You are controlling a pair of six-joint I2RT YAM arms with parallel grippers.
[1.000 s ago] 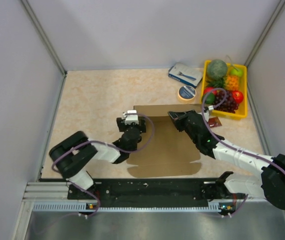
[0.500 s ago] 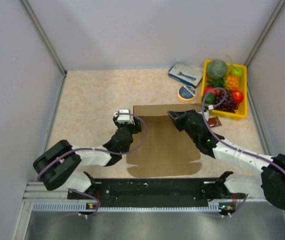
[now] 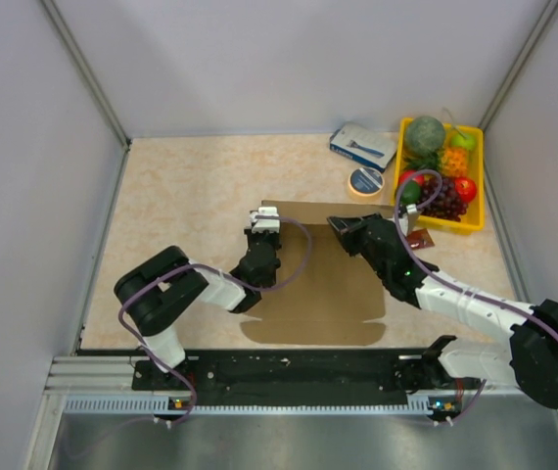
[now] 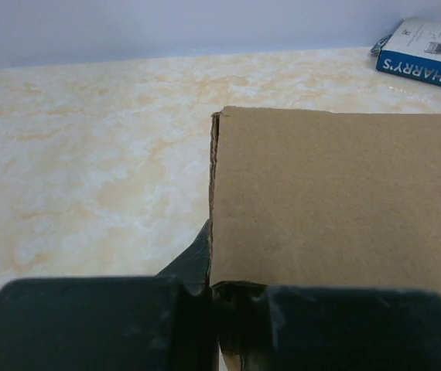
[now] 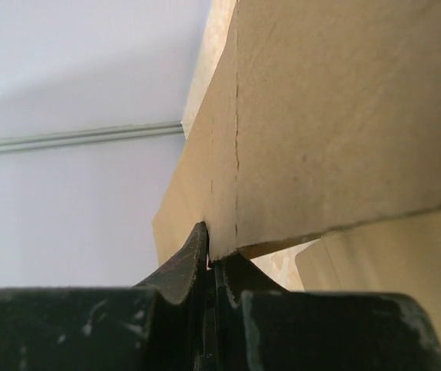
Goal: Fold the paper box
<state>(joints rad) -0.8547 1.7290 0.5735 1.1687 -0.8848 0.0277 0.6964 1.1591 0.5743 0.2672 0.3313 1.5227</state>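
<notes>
Paper box [image 3: 323,289]: plain brown cardboard blank, lay near the middle of the table [image 3: 181,211], between the two arms; its near part lay flat, its far panel stood raised along a crease.
Left gripper [image 3: 264,217]: sat at the far left corner of the box.
Left fingers [image 4: 193,259]: drawn almost together, pinching the left edge of the raised panel [image 4: 336,193]; the cardboard edge ran down into the narrow gap at the gripper [image 4: 213,290].
Right gripper [image 3: 338,227]: sat at the middle of the raised panel, arm reaching in from the near right.
Right fingers [image 5: 180,267]: pressed together on the thin cardboard edge at the gripper [image 5: 211,263]; the panel [image 5: 344,116] rose from the pinch, a perforated crease line visible on it.
Carton [image 3: 362,145]: small, blue and white, printed, lay beyond the box at the far right, apart from it; also seen by the left wrist camera [image 4: 429,54].
Round item [image 3: 365,181]: small, blue-faced, just beyond the box's far right corner; kind not clear.
Tray [image 3: 445,227]: yellow, at the far right, holding fruit, well clear of the left gripper.
</notes>
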